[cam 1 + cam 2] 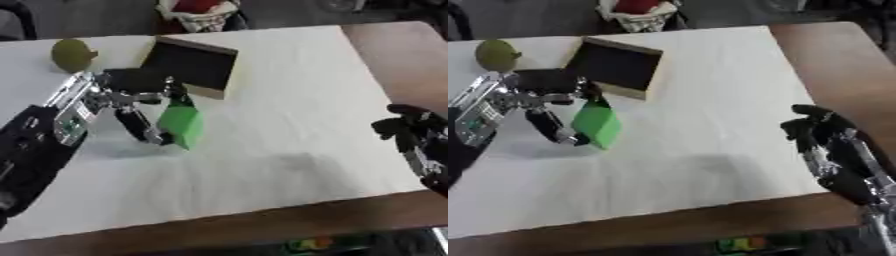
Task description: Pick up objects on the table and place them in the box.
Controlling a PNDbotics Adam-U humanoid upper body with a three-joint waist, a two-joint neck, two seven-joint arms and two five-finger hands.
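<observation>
A bright green block [182, 125] hangs tilted above the white table [289, 100], pinched between the thumb and curled fingers of the robot's left hand [131, 107]. The block sits left of the table's middle, its upper end tucked under the black fingers and its lower corner pointing down toward the cloth, where a faint shadow falls beneath it. Whether that corner touches the surface cannot be told.

Just beyond the block stands the box [194, 65], a dark, shallow container with pale wooden edges, lying flat with its black inside open to view. Its near corner lies close to the left hand's fingers.

Farther back, near the table's left far corner, rests a round olive-green object [72, 54], well apart from the block.

The left arm [39, 145], silver at the wrist and black below, reaches in from the lower left. At the table's right edge the right hand [824, 137] hovers idle, its black fingers loosely bent and holding nothing.
</observation>
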